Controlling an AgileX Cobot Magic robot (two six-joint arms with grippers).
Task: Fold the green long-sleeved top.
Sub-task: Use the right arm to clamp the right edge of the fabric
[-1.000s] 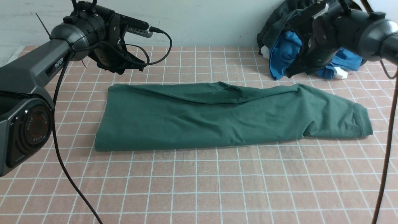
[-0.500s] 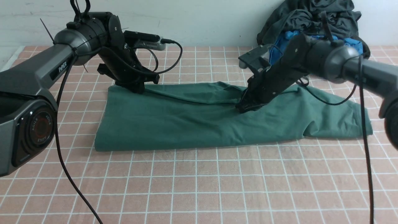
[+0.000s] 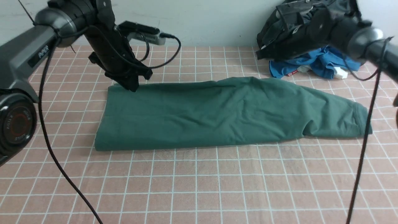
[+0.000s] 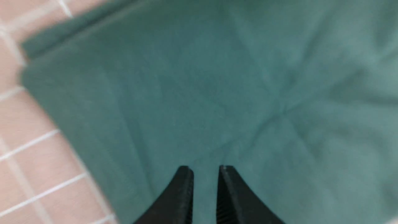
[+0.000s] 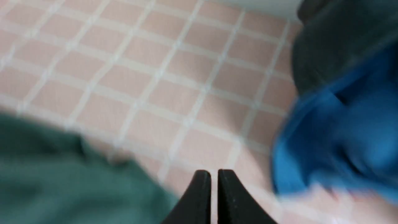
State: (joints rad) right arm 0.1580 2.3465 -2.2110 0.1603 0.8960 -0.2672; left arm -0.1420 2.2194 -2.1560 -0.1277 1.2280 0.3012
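Note:
The green long-sleeved top (image 3: 217, 115) lies on the tiled table as a long flat band running left to right, with a ribbed cuff at its right end. My left gripper (image 3: 130, 86) hangs just above the band's far-left corner. In the left wrist view its jaws stand a little apart over the green cloth (image 4: 217, 93), and my left gripper (image 4: 205, 169) holds nothing. My right gripper (image 3: 264, 55) is raised on the right, off the top. In the right wrist view my right gripper (image 5: 214, 172) is shut and empty above bare tiles, beside the top's edge (image 5: 62, 186).
A heap of clothes sits at the far right against the wall: a dark grey-black garment (image 3: 272, 32) over a bright blue garment (image 3: 320, 63), with a white piece (image 3: 340, 73) beside them. My right arm blends into this heap. Cables hang from both arms.
Both grippers have lifted off the top. The right arm swung up and back towards the heap of clothes. The raised fold along the top's far side now lies flat, its edge further back.

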